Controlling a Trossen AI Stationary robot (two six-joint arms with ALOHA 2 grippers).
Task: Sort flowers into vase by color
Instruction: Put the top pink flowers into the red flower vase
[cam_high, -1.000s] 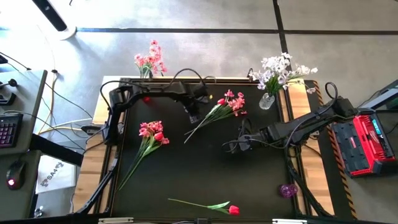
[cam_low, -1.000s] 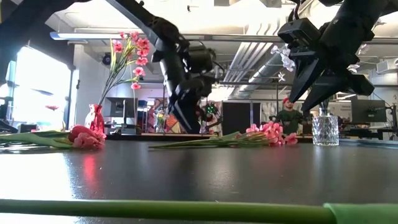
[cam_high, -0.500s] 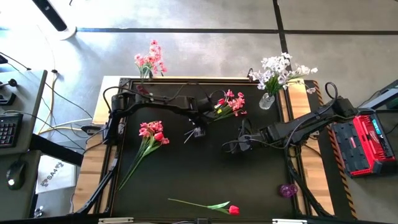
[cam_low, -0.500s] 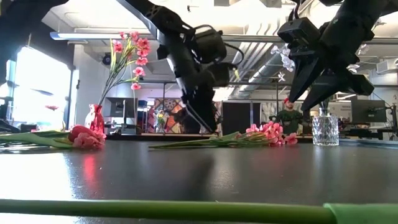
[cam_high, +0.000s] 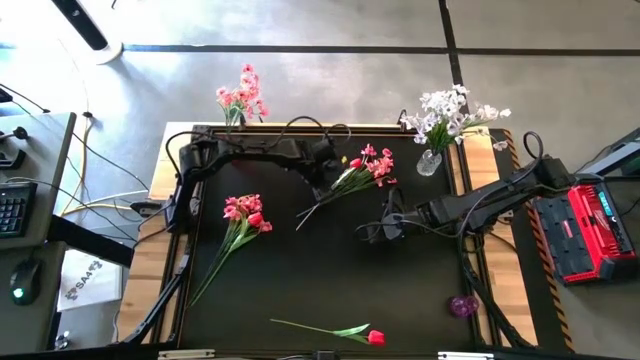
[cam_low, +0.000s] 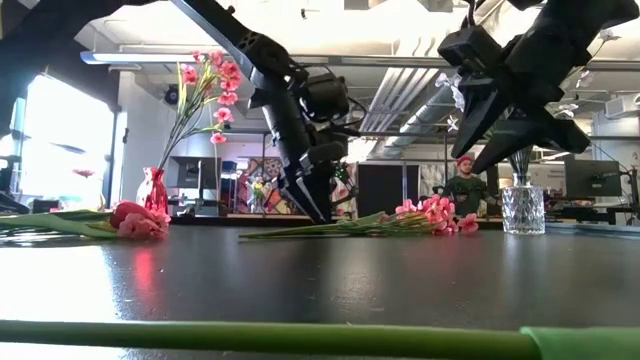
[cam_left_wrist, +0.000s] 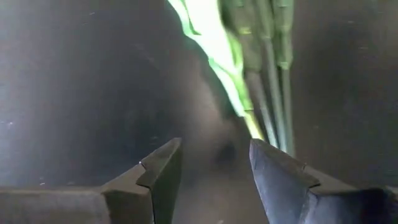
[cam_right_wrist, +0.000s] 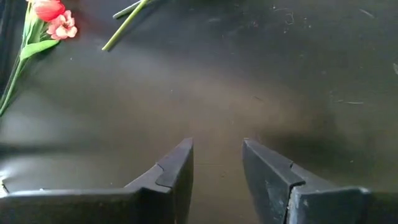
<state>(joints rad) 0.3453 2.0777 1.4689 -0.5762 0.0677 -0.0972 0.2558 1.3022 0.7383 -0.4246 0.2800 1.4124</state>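
Note:
A spray of pink flowers lies flat on the black table, its stem running toward the near left. My left gripper points down just above the middle of that stem; its fingers are open, and the green stems show just ahead of the fingertips, untouched. My right gripper hovers open and empty above bare table at centre right. Another pink bundle with a red tulip lies at the left. A single red tulip lies at the near edge. One vase at the far left holds pink blossoms, and a glass vase at the far right holds white ones.
A small purple object sits at the table's near right. In the low view a green stem crosses the foreground. Cables loop over the left arm near the far edge. Bare black table lies between the two grippers and toward the near edge.
My left gripper swung out toward the table's near right over the pink spray's stem, then came back and sank close to the table beside the stem, its fingers tipping more steeply down. The flowers lie where they did.

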